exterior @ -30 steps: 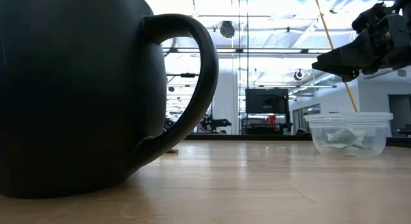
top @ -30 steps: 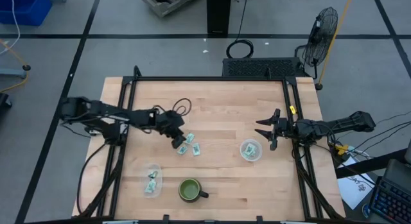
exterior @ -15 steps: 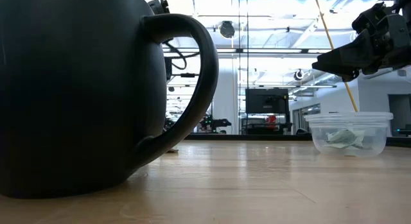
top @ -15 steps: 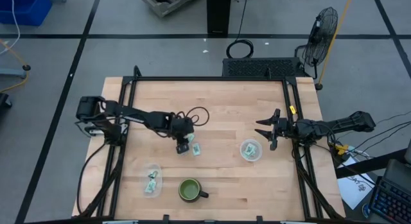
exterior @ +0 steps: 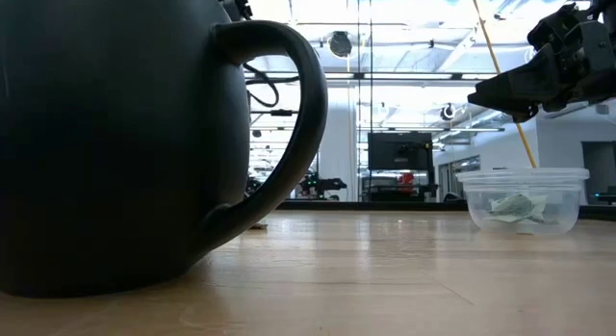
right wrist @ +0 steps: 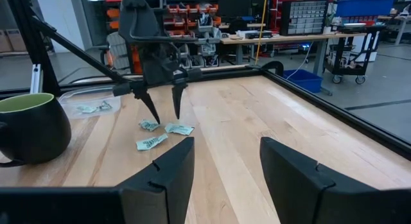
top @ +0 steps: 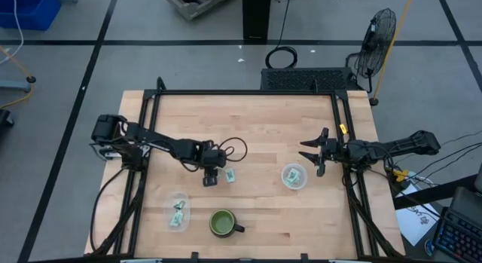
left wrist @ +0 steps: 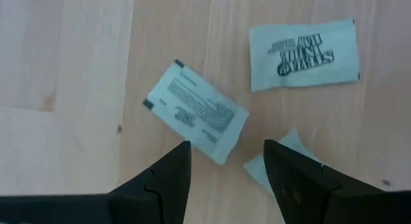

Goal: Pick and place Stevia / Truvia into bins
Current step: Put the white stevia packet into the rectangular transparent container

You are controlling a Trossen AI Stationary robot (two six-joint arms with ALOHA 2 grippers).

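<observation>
Three pale green Stevia packets lie flat on the wood in the left wrist view: one (left wrist: 196,112) ahead of the fingers, one (left wrist: 302,54) farther off, and one (left wrist: 282,161) partly hidden behind a finger. My left gripper (left wrist: 226,156) (top: 211,175) points down over them, open, with its tips just above the wood. The right clear cup (top: 294,176) (exterior: 525,201) holds packets. My right gripper (top: 312,156) hangs open just past that cup's right side. The left clear cup (top: 178,212) also holds packets.
A dark green mug (top: 224,223) stands near the table's near edge, between the cups, and fills the left of the low view (exterior: 115,134). A black frame rail (top: 248,92) runs round the table. Bare wood lies between the packets and the right cup.
My left gripper has moved toward the table's near edge and come down over the loose packets. The right arm has kept still.
</observation>
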